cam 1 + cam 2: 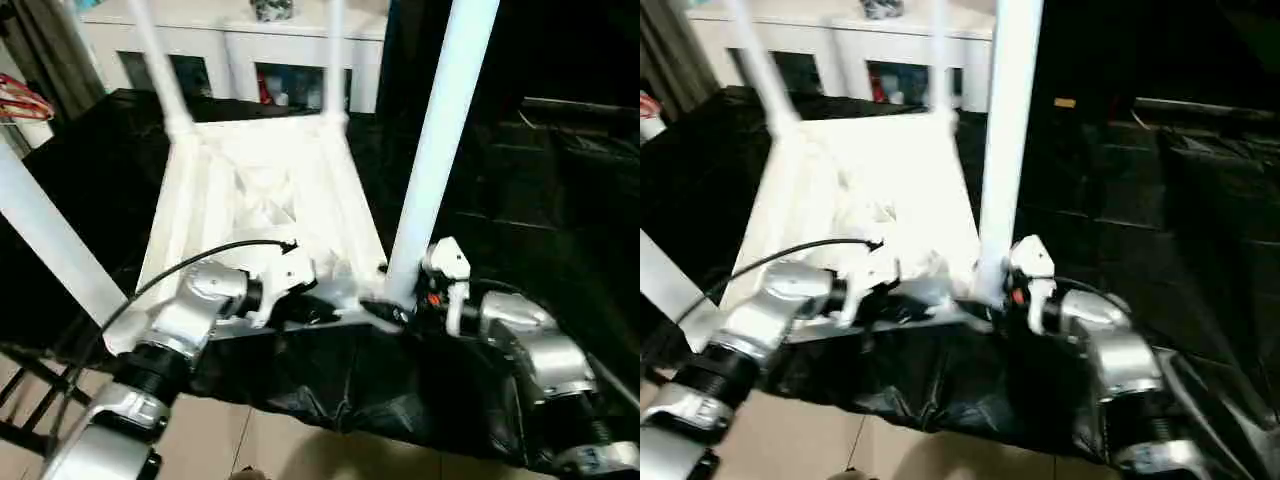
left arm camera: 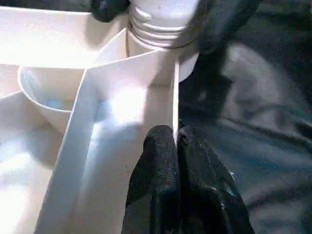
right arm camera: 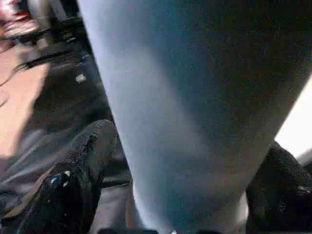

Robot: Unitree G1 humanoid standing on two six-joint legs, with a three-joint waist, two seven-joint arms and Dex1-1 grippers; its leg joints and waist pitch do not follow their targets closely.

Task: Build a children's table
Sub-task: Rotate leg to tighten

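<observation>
Looking down past your silver forearms: the children's table (image 1: pixel 270 200) lies upside down on the black-covered worktop (image 1: pixel 560 180), ribbed underside up, with four white legs standing in the corner sockets. Your left end effector (image 2: pixel 176 139) is at the near rim of the table top, black fingers (image 2: pixel 156 175) pressed together on the thin rim wall, so closed and pinching that edge. In the left wrist view you see the threaded base of the near right leg (image 1: pixel 440 140) seated in its corner socket just past the fingertips. Your right end effector (image 1: pixel 395 310) sits at the base of that same leg, its two fingers (image 3: pixel 83 165) spread either side of it; the right wrist view shows gaps between fingers and leg, so open around it rather than clamped. Near left leg (image 1: pixel 50 250) angles out toward your left. The two far legs (image 1: pixel 160 70) stand at the back corners. Beyond the worktop you have a white cabinet (image 1: pixel 240 50) with glass doors, and something red (image 1: pixel 22 100) at far left.
</observation>
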